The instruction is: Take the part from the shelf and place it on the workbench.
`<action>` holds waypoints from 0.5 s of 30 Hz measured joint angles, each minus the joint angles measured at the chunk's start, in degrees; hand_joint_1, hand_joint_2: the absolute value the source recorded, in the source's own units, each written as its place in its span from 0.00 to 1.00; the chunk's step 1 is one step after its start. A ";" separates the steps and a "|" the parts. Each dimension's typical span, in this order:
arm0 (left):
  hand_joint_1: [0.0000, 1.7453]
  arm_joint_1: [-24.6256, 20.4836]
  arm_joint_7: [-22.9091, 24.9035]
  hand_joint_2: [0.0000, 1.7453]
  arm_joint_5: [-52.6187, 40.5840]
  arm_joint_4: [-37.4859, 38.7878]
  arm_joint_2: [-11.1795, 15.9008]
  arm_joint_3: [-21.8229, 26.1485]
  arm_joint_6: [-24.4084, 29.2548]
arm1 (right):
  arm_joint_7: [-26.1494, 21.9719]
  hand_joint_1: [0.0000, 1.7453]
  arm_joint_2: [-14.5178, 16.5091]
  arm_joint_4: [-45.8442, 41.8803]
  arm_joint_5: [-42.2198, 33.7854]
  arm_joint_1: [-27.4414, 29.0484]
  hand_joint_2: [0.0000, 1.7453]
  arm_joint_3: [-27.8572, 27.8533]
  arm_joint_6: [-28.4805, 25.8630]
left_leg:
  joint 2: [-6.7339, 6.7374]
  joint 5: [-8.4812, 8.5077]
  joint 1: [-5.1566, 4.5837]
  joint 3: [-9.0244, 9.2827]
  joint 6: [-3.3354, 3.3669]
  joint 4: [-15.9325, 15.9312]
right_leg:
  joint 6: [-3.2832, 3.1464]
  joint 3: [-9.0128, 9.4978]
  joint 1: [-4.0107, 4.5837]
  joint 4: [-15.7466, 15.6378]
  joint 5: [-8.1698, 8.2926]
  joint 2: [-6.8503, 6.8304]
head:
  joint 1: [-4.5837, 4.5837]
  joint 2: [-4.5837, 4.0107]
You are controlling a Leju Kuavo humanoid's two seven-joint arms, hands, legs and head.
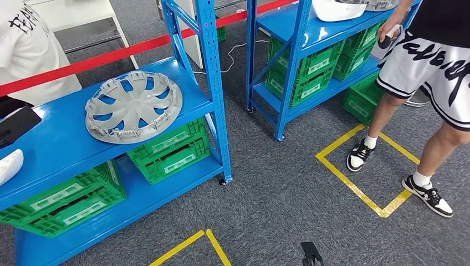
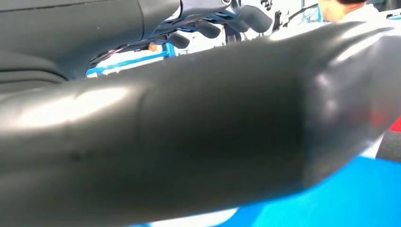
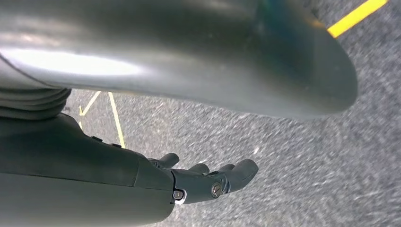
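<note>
The right robot hand (image 3: 208,182) hangs over grey carpet, fingers apart and holding nothing. The left robot hand (image 2: 203,142) is seen so close and blurred that I cannot tell its state. The part, a grey wheel cover (image 1: 133,106), lies flat on the blue shelf (image 1: 61,138), above green crates (image 1: 169,151).

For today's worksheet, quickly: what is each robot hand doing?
Left hand: cannot be told.
Right hand: open, holding nothing, above the grey carpet floor.
</note>
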 joint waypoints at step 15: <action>0.00 1.86 7.48 0.00 4.94 1.20 2.94 3.06 -11.06 | 0.79 0.00 -0.14 0.00 0.74 -0.59 0.00 0.02 0.68 | -0.66 9.86 -0.49 7.01 3.10 -9.99 | 2.08 -10.52 0.39 10.32 -3.65 -0.25 | 0.10 0.00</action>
